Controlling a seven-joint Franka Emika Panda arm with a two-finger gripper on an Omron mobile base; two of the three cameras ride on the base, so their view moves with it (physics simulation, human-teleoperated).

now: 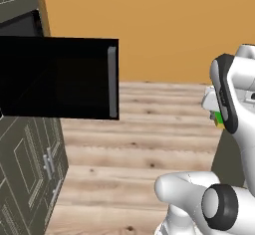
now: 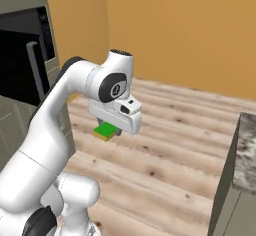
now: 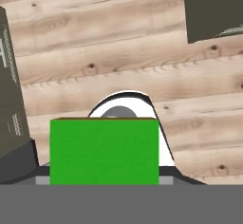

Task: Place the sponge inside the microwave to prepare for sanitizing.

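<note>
While gripper clamps it, sponge lies flat — long axis crosswise.

no readable text, labels or numbers anywhere

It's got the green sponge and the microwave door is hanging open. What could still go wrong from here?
The sponge hangs under the gripper, high above the wooden floor. If the grip slips, it would likely drop there.

The microwave door swings far out into the room. The arm might bump it on the way to the cavity.

The sponge is wide in the hand view, so an edge could catch on the opening.
</note>
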